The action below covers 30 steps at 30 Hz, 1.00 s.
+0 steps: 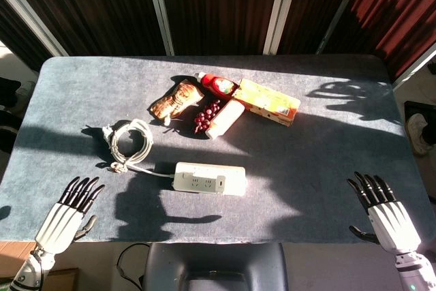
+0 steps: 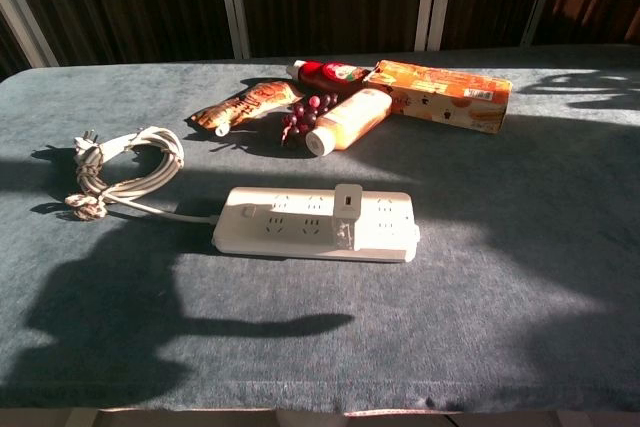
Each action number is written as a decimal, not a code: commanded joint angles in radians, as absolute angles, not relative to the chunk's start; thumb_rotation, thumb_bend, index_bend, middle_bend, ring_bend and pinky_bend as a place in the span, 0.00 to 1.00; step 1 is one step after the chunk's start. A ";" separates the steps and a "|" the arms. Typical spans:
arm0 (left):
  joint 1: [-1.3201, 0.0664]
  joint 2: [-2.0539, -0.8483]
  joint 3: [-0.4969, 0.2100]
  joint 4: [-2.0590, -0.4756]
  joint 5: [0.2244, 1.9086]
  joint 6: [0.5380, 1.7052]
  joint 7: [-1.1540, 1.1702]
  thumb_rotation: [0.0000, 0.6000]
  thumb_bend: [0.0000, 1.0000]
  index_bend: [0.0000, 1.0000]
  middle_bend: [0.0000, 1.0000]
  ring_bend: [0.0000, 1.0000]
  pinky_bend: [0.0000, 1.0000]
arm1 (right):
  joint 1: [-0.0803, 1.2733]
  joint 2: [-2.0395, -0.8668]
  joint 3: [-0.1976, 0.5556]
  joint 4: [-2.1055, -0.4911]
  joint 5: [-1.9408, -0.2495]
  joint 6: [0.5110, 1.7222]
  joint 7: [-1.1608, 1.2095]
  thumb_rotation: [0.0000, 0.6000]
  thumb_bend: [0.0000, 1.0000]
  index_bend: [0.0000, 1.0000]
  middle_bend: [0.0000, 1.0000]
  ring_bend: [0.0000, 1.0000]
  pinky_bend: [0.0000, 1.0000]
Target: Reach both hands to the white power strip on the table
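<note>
A: Where is the power strip (image 1: 208, 178) now?

B: It lies flat near the front middle of the counter (image 1: 327, 161), between the two arms. Its coiled cord (image 1: 129, 142) is to its left, and the snack packets (image 1: 238, 103) are behind it, well apart.

A: And the hands?

B: The left robot hand (image 1: 68, 212) is at the front left edge of the counter, fingers straight and a little apart, holding nothing. The right robot hand (image 1: 383, 212) is at the front right edge, also spread and empty. Both are well apart from the strip. The chest view shows no hand at all.

A: How should the reach be done well?

B: I think both arms should move inward and a little forward together, so each one arrives at one short end. The left one should pass in front of the cord, not over it, because fingers could catch the loops. The fingers should remain apart and come down slowly, since the strip is light and may slide if pushed.
</note>
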State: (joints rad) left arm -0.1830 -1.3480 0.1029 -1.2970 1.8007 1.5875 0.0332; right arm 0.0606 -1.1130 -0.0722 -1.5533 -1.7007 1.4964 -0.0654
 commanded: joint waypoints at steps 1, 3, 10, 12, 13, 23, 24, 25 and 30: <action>-0.200 -1.358 0.111 -1.288 1.827 1.579 -0.002 1.00 0.40 0.00 0.00 0.00 0.04 | 0.064 -1.112 -0.071 -1.557 -1.693 1.484 -0.064 1.00 0.18 0.00 0.00 0.00 0.00; -0.207 -1.372 0.112 -1.285 1.833 1.576 -0.034 1.00 0.40 0.00 0.00 0.00 0.05 | 0.065 -1.113 -0.069 -1.559 -1.688 1.481 -0.063 1.00 0.18 0.00 0.00 0.00 0.00; -0.344 -1.562 0.074 -1.365 1.820 1.352 -0.040 1.00 0.40 0.00 0.00 0.00 0.07 | 0.080 -1.119 -0.068 -1.559 -1.678 1.449 -0.045 1.00 0.18 0.00 0.00 0.00 0.00; -0.378 -1.605 0.061 -1.386 1.802 1.281 -0.002 1.00 0.39 0.00 0.00 0.00 0.07 | 0.083 -1.117 -0.065 -1.560 -1.670 1.440 -0.043 1.00 0.18 0.00 0.00 0.00 0.00; -0.397 -1.636 0.051 -1.392 1.786 1.242 0.008 1.00 0.39 0.00 0.00 0.00 0.07 | 0.084 -1.116 -0.063 -1.560 -1.665 1.437 -0.044 1.00 0.18 0.00 0.00 0.00 0.00; -0.498 -1.912 -0.057 -1.217 1.698 1.134 0.148 1.00 0.38 0.00 0.00 0.00 0.07 | 0.087 -1.098 -0.058 -1.567 -1.647 1.427 -0.026 1.00 0.18 0.00 0.00 0.00 0.00; -0.507 -1.929 -0.066 -1.199 1.697 1.138 0.154 1.00 0.38 0.00 0.00 0.00 0.07 | 0.087 -1.097 -0.057 -1.568 -1.645 1.426 -0.026 1.00 0.18 0.00 0.00 0.00 0.00; -0.515 -1.946 -0.074 -1.180 1.697 1.143 0.160 1.00 0.38 0.00 0.00 0.00 0.07 | 0.088 -1.095 -0.058 -1.569 -1.644 1.424 -0.025 1.00 0.18 0.00 0.00 0.00 0.00; -0.561 -2.026 -0.116 -1.057 1.683 1.157 0.162 1.00 0.38 0.00 0.00 0.00 0.07 | 0.091 -1.079 -0.062 -1.576 -1.645 1.414 -0.014 1.00 0.18 0.00 0.00 0.00 0.00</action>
